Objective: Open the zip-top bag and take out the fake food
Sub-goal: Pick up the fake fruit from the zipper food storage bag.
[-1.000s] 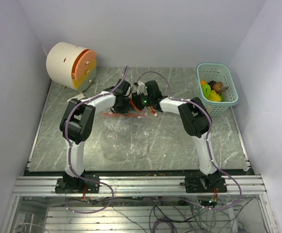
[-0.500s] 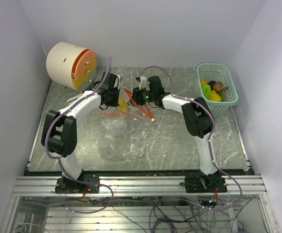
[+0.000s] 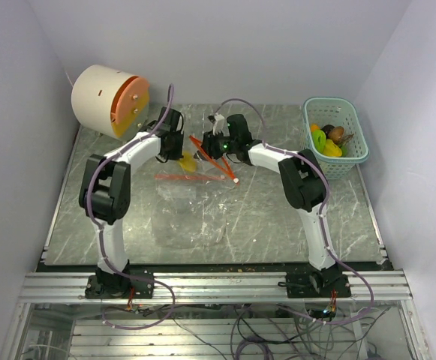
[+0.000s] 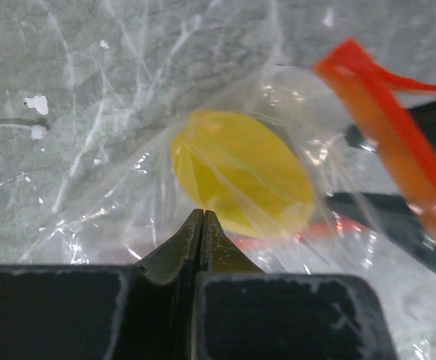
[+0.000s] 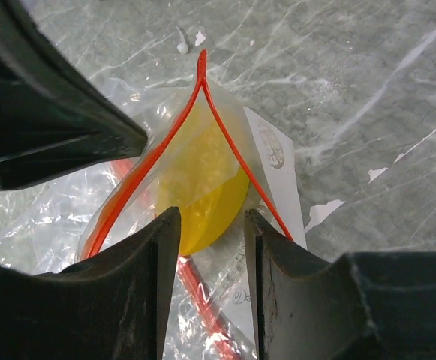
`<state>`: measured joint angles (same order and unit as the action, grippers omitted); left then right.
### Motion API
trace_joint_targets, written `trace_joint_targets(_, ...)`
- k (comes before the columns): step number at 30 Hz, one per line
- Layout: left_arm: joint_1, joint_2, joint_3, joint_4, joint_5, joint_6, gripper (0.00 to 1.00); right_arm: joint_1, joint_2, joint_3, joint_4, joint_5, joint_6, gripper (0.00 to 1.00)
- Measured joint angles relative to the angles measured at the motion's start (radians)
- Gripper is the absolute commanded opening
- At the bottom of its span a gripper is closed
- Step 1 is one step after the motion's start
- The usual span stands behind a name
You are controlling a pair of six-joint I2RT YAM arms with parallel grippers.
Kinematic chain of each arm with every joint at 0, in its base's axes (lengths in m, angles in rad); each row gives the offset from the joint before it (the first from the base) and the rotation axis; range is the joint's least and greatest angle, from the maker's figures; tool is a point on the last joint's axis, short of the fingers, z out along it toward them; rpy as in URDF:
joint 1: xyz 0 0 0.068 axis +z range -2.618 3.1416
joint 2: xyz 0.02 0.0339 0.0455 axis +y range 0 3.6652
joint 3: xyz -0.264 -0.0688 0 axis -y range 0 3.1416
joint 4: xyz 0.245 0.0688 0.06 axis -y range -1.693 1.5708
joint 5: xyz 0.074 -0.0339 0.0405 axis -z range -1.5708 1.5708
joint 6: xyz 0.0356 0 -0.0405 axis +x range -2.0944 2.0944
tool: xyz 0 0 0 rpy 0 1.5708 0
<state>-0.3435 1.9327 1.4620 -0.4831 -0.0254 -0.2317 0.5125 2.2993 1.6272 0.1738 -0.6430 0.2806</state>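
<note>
The clear zip-top bag (image 3: 184, 206) lies crumpled mid-table with its red-orange zip strip (image 3: 219, 163) lifted at the far end. Its mouth is spread into a V in the right wrist view (image 5: 225, 142). A yellow lemon-like fake food piece (image 3: 190, 161) sits inside the bag near the mouth (image 4: 240, 184) (image 5: 202, 180). My left gripper (image 3: 178, 150) (image 4: 202, 215) is shut, just above the bag's film beside the yellow piece. My right gripper (image 3: 206, 151) (image 5: 210, 221) is open at the bag's mouth, with the yellow piece just beyond its fingertips (image 5: 165, 225).
A pale teal basket (image 3: 345, 161) at the far right holds several toy food pieces (image 3: 327, 139). A white drum with an orange face (image 3: 111, 99) stands at the far left corner. Walls close in on the left, back and right.
My left gripper rose and moved slightly left, and the bag's mouth spread open. The zip strip rose and the yellow piece came into view. The right gripper stayed near the mouth.
</note>
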Motion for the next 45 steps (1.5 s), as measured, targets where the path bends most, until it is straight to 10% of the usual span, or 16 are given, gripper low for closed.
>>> trace_joint_targets(14, 0.018, 0.11, 0.055, -0.005, -0.048, 0.008, 0.07, -0.01, 0.098, 0.098, 0.022, -0.039, 0.05, 0.64)
trace_joint_targets(45, -0.041, 0.225, 0.139, -0.016, 0.027, -0.048, 0.07, 0.004, 0.101, 0.02, 0.096, -0.068, 0.138, 0.73)
